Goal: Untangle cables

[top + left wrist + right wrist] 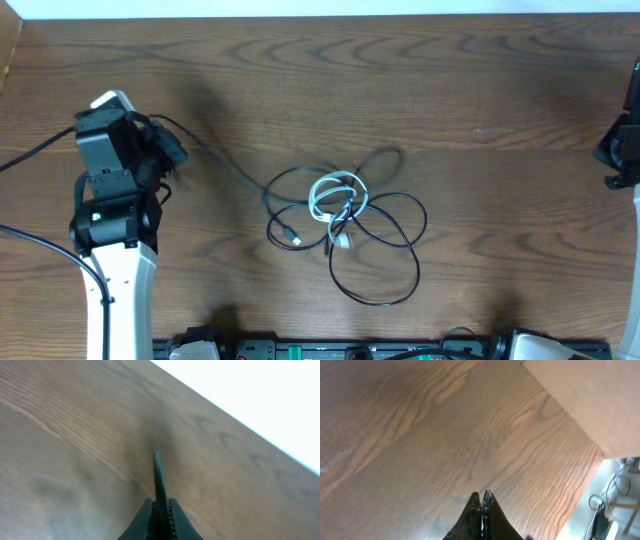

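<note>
Dark wood-grain tabletop (480, 90) is filling every view. Near its middle the tangle of cables (343, 212) is lying in loose loops, with black cords circling a small coil of white cable (335, 192). One black cable (215, 160) is running left out of the tangle to the left gripper (167, 150). The left wrist view is showing its jaws clamped on that strand, with a short length sticking forward. The right gripper (481, 502) is sitting at the right edge, well apart from the tangle, its fingers pressed together on nothing.

Procedure, as judged: the step in hand is drawing the held strand clear.
- Pull leftward, low and slowly, watching where the strand is crossing other loops at the tangle's left side.
- If the whole bundle is dragging along, bring the right gripper in to pin the white coil before pulling further.
- Avoid lifting steeply, since that is likely to tighten the crossings.

Limits of view:
- Which cord is passing over which inside the coil is too fine to resolve.
- The number of separate black cords cannot be told.
- The overhead frame edge is cutting off the right gripper.
- The left wrist view is blurred and is not showing the tangle.
</note>
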Robot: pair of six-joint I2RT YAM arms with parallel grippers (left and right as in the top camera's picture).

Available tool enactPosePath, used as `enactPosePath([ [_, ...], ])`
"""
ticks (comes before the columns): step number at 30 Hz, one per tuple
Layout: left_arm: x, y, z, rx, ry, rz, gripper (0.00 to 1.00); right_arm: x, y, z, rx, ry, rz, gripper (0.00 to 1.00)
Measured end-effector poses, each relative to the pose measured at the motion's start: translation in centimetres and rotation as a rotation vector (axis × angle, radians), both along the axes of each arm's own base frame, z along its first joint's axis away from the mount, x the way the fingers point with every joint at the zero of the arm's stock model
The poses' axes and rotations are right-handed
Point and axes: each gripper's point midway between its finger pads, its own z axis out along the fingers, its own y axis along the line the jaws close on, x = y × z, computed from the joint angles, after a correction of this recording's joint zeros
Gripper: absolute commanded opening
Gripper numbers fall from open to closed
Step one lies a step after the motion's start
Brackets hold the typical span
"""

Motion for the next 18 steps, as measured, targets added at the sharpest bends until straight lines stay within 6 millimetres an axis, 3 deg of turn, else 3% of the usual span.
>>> enactPosePath([
  [3,1.1,-1.5,0.9,-0.082,-0.060,-0.050,0.07,2.0,2.3,-0.8,0.141,-0.060,0.107,0.16],
  [4,1.2,-2.1,0.9,-0.099,-0.064,-0.072,0.08,2.7,3.4,-1.1,0.193,-0.070,0.168,0.28],
  [5,1.2,-2.9,0.9,-0.111,-0.062,-0.102,0.08,3.7,5.4,-1.5,0.279,-0.082,0.271,0.35],
  [8,0.5,-5.0,-0.2,-0.122,-0.001,-0.176,0.07,5.6,12.7,-2.2,0.538,-0.095,0.650,0.39],
  [10,-0.3,-4.8,-1.4,-0.111,0.056,-0.161,0.07,6.0,15.5,-2.3,0.609,-0.093,0.775,0.40],
  [12,-1.3,-3.8,-2.5,-0.077,0.121,-0.114,0.08,6.3,19.5,-2.7,0.698,-0.076,0.935,0.40],
  [18,-2.3,-2.3,-3.6,-0.021,0.187,-0.046,0.07,7.3,26.5,-5.7,0.793,0.030,1.154,0.59],
])
